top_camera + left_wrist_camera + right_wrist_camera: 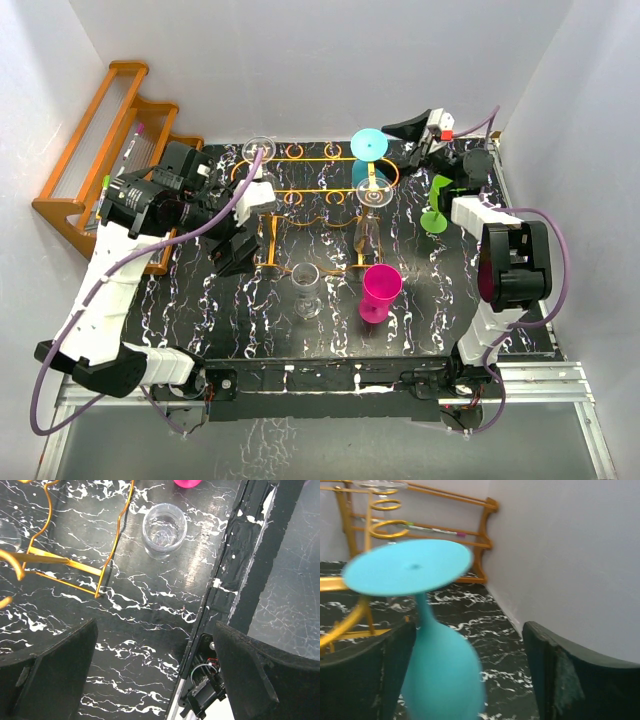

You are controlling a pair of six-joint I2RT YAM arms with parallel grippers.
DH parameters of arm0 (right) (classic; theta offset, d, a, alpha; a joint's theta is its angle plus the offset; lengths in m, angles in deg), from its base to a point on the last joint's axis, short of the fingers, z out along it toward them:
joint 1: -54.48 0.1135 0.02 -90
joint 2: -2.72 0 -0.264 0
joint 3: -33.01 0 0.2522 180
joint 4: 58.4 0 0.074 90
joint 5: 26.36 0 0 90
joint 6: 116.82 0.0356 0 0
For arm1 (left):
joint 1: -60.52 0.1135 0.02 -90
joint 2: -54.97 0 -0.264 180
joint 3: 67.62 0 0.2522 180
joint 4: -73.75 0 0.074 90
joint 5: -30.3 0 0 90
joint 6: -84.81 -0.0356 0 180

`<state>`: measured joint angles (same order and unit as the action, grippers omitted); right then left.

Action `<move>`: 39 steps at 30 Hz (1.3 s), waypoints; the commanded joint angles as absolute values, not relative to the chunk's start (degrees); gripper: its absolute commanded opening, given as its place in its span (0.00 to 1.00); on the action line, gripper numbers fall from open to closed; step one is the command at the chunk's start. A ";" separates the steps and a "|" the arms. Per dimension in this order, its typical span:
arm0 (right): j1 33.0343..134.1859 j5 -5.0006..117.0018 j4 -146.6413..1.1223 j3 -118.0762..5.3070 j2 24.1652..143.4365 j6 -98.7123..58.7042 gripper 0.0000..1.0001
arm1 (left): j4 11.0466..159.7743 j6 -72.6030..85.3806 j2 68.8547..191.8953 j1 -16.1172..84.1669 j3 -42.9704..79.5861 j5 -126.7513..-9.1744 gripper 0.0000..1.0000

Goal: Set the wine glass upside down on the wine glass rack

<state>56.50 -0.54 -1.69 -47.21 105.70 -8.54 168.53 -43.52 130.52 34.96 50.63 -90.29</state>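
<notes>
- Worktop (250, 335): black slab with white veining, carrying everything listed below.
- Mid-worktop stands the thin orange wire wine glass rack (320, 160), on slim legs, its rails ending in small round loops.
- Task item: opaque turquoise wine glass (370, 146), upside down at the far right end of the rack. Its round foot is uppermost over the far rail and its bowl hangs below the wire.
- State, right hand (467, 630): fingers stand on either side of the turquoise bowl, spread wider than it.
  - One finger shows a plain gap to the bowl.
  - The other is just beside the bowl; the wrist view is blurred, so contact cannot be told.
  - The hand is not clamped on the glass.
- State, left hand (156, 625): fingers fully spread and empty, above the worktop by the rack's near left corner.
- Upright clear wine glass (307, 288) stands on the worktop just in front of the rack, with a magenta goblet (381, 290) beside it to the right.
- Two inverted clear glasses, (262, 148) and (375, 193), are also on the rack.
- Green glass (436, 205) is close beside the right arm; its attitude is unclear.
- Orange wooden stepped shelf (90, 150) stands at far left against the wall.
</notes>
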 commanded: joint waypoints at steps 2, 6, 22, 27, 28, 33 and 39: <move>54.75 0.88 1.58 -46.59 103.17 -9.76 0.98 | 169.43 -43.25 129.54 35.40 48.86 -93.74 0.97; 53.47 1.28 1.49 -46.41 103.09 -10.30 0.98 | 169.47 -43.03 129.77 35.39 48.33 -94.83 0.97; 47.18 8.12 -2.25 -48.75 101.71 -13.10 0.98 | 169.41 -40.92 132.33 33.51 48.45 -95.86 0.96; 47.05 20.40 -10.14 -47.05 97.49 -20.29 0.98 | 169.34 -39.55 133.10 29.79 47.15 -93.84 0.94; 47.03 23.10 -12.30 -46.69 96.48 -21.29 0.98 | 169.34 -39.51 133.76 28.87 47.19 -93.42 0.93; 47.15 41.22 -28.78 -47.49 90.51 -21.31 0.98 | 167.18 -35.99 135.48 24.33 47.57 -91.25 0.89; 47.59 65.31 -57.33 -52.30 81.84 -2.23 0.98 | 161.18 -31.17 136.89 19.72 45.38 -85.06 0.82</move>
